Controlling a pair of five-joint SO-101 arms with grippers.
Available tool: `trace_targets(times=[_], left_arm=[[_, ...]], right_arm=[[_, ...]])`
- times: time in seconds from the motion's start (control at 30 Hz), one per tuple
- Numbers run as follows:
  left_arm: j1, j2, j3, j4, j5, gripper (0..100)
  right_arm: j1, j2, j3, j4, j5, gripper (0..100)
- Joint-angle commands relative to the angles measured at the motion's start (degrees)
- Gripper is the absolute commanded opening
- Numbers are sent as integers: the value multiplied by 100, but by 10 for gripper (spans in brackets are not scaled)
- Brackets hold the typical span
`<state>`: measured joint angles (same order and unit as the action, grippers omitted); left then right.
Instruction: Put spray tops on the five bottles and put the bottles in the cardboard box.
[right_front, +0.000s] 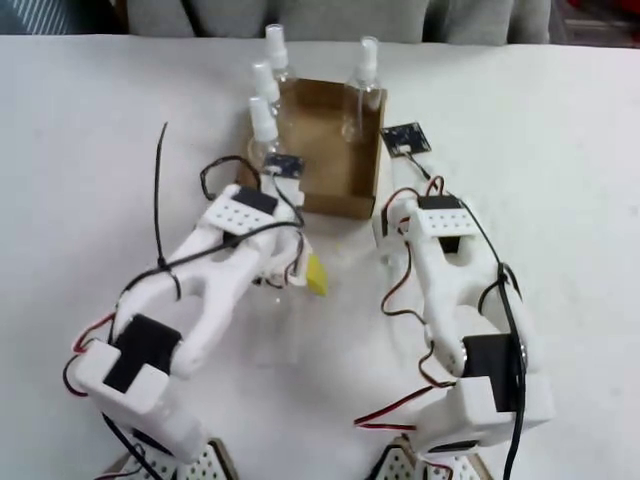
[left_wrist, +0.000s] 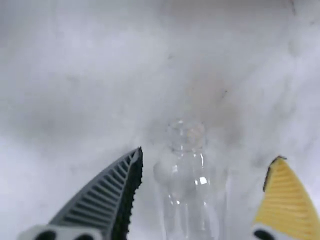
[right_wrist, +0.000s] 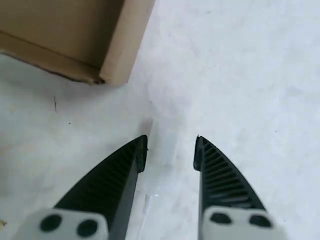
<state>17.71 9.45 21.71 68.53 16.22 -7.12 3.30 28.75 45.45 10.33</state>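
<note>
While the left arm leans low over the white table (right_front: 560, 150), the left gripper (left_wrist: 208, 155) is spread wide. Its grey ribbed finger (left_wrist: 117, 192) is on one side of a clear uncapped bottle (left_wrist: 189, 195) and its yellow finger (left_wrist: 285, 200) is on the other. The bottle sits on the table between them with its neck bare and open. A gap shows on both sides, so neither finger presses it.

Seen from above, the yellow finger lies just in front of the near wall of the cardboard box (right_front: 330, 205).

The right gripper (right_wrist: 170, 145) is parted to a middling width and holds nothing. Its two black fingers point down on either side of a see-through spray top lying on the table, close to the box's near right corner.

Three capped bottles (right_front: 265, 85) stand in a row along the box's left wall. From this angle I can't quite make out whether they are inside that wall or just outside it. A fourth capped bottle (right_front: 365, 95) stands inside the box against the right wall, its white spray top rising above the rim.
</note>
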Motion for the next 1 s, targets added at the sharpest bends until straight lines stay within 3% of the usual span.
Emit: trace_targets(times=[0.0, 0.5, 0.73, 0.97], left_arm=[[-40, -347, -246, 158, 26, 373], [-48, -356, -88, 176, 70, 372], [-92, -356, -132, 220, -79, 186], [-92, -347, -79, 211, -378, 198]], right_arm=[[4, -22, -220, -31, 62, 123], [4, -22, -220, -40, 62, 123], [4, -22, -220, -40, 62, 123], [4, -22, -220, -40, 62, 123]])
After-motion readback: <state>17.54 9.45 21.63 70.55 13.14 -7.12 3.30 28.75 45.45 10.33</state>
